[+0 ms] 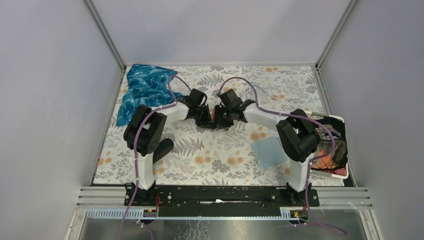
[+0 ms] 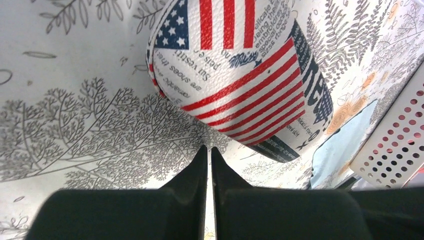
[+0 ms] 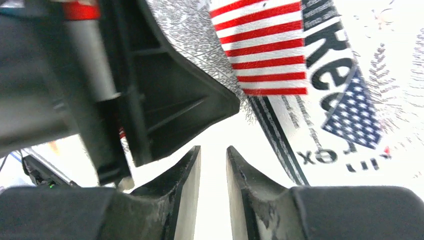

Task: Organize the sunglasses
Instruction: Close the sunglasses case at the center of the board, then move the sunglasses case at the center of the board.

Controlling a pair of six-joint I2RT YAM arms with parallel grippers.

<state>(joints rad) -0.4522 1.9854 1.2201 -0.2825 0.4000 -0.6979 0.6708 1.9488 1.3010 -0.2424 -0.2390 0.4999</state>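
The sunglasses do not show in any view. A glasses case printed with American flags and text [image 2: 240,75] lies on the floral tablecloth; it also shows in the right wrist view [image 3: 280,55]. From above only a sliver of the case [image 1: 214,115] shows between the two grippers. My left gripper [image 2: 209,148] is shut and empty, its tips just short of the case's near edge. My right gripper [image 3: 213,148] is a little open with nothing between the jaws, right beside the case. From above, the left gripper [image 1: 204,118] and right gripper [image 1: 224,119] nearly touch mid-table.
A blue patterned cloth [image 1: 145,90] lies at the back left. A black oval case [image 1: 164,149] lies by the left arm. A light blue cloth [image 1: 270,151] lies near the right arm. A white perforated basket [image 1: 342,121] with colourful contents stands at the right edge.
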